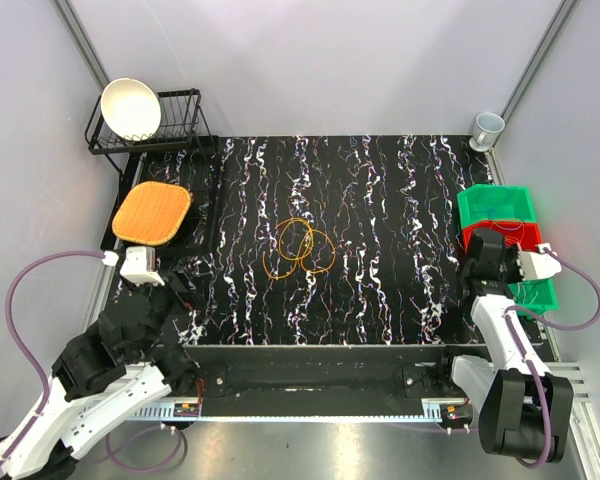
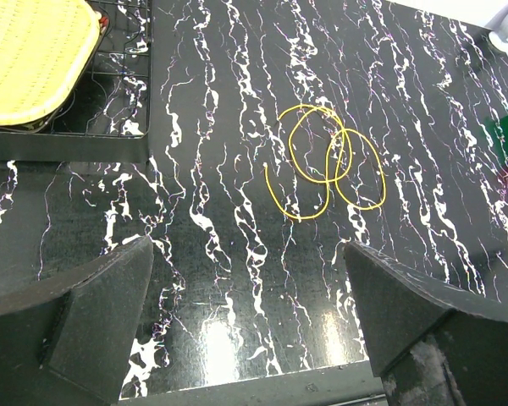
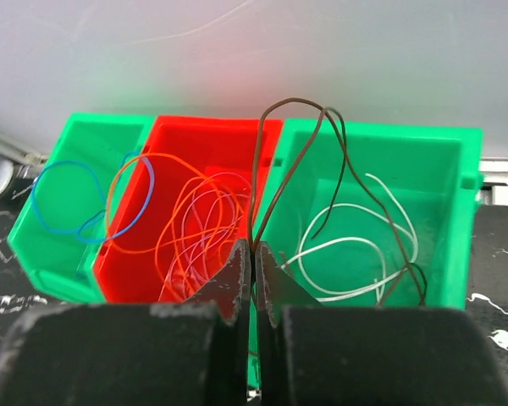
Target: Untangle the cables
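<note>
Right wrist view: brown wire (image 3: 292,101) is pinched between the closed fingers of the right end effector (image 3: 254,249). It arches up and drops into the right green bin (image 3: 381,144), where white wires (image 3: 339,245) lie. It is held just above the rim, probably so the slack feeds in without snagging the divider. Sorting looks to go by colour. Orange wires (image 3: 165,155) and some pale ones are in the red bin (image 3: 203,139). The blue wire (image 3: 68,161) is mostly in the left green bin (image 3: 76,135), with one arc reaching over the red bin's edge.

Yellow loops (image 1: 300,248) lie mid-table, well apart from the bins, as overlapping rings that cross near their centre. Whether they are one cable or several, I cannot tell. The left end effector (image 2: 247,254) has its jaws wide and holds nothing. It hovers over the table (image 2: 237,85) short of the loops and faces them, which reads as staged for the next pick.

Judgement: the job is largely done. The brown wire needs releasing, then the yellow loops remain.
</note>
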Tool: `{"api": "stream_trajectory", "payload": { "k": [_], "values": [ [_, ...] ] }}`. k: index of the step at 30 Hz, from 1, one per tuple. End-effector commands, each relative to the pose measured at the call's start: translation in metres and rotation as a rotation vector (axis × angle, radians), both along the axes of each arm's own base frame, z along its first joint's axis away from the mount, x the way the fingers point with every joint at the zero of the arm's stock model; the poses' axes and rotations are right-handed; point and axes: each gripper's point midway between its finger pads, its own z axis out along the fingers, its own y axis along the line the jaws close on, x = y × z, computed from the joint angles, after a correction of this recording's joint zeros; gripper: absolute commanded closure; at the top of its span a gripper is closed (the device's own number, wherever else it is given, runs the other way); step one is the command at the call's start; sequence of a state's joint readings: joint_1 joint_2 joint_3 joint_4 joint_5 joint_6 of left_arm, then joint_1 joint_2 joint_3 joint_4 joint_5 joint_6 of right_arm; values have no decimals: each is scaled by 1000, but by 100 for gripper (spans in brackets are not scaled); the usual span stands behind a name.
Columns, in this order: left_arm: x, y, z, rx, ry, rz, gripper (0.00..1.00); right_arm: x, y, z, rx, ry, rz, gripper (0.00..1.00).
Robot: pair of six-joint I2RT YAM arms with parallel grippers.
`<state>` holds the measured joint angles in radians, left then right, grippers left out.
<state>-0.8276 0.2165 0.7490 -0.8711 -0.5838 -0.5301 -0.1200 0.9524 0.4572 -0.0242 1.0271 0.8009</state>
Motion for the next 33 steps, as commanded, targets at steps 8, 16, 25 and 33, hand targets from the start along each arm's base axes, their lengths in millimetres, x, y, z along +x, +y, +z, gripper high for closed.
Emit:
{"api": "stream_trajectory", "payload": {
  "k": [8,16,25,33],
  "values": [
    [2,4,10,-36,-36,29,1,-6,-8,-17,79,-38,-64,100],
    [2,3,10,-38,-35,28,1,-7,-7,-14,80,-62,-61,100],
    [1,5,11,-45,-40,31,1,-6,-18,27,-69,-6,-36,100],
    [0,5,11,-54,-43,29,1,-11,-22,23,-91,-1,-71,100]
  ]
}}
